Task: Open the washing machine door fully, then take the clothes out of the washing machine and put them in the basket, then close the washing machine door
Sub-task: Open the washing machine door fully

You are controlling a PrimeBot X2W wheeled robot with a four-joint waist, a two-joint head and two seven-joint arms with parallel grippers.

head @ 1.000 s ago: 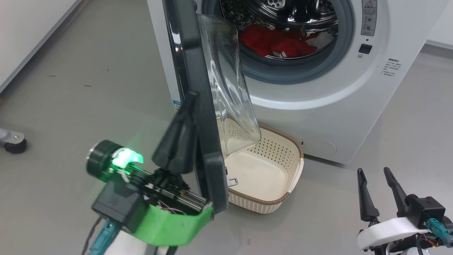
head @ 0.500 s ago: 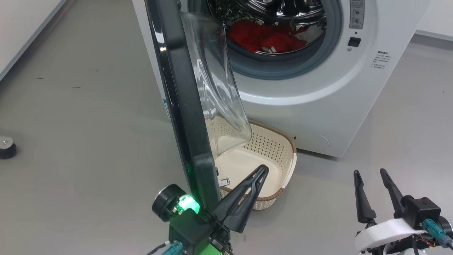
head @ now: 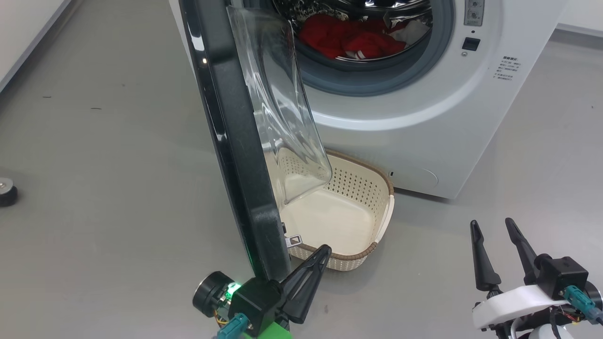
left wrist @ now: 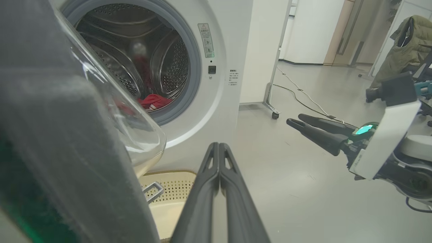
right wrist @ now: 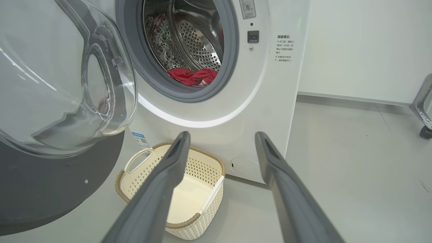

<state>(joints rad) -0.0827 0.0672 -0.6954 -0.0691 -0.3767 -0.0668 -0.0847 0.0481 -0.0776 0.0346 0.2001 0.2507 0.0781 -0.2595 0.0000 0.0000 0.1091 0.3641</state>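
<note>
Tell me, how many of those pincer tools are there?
2. The left tool, shut, sits beside the bottom edge of the washing machine door; the right tool, open, hangs at lower right.

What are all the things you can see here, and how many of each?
washing machine: one, white, on the grey floor.
washing machine door: one, black rim with clear glass, swung open to the left.
clothes: one heap, red with white trim, inside the drum.
basket: one, cream with a brown rim, on the floor in front of the machine.
caster wheels: at least two, black, on the floor to the left and right of the machine.
jacket: one, olive green, hanging in the background.
cables: two, lying across the floor.
left gripper: one, dark fingers shut, by the door's lower edge.
right gripper: one, dark fingers open, over the floor at lower right.
</note>
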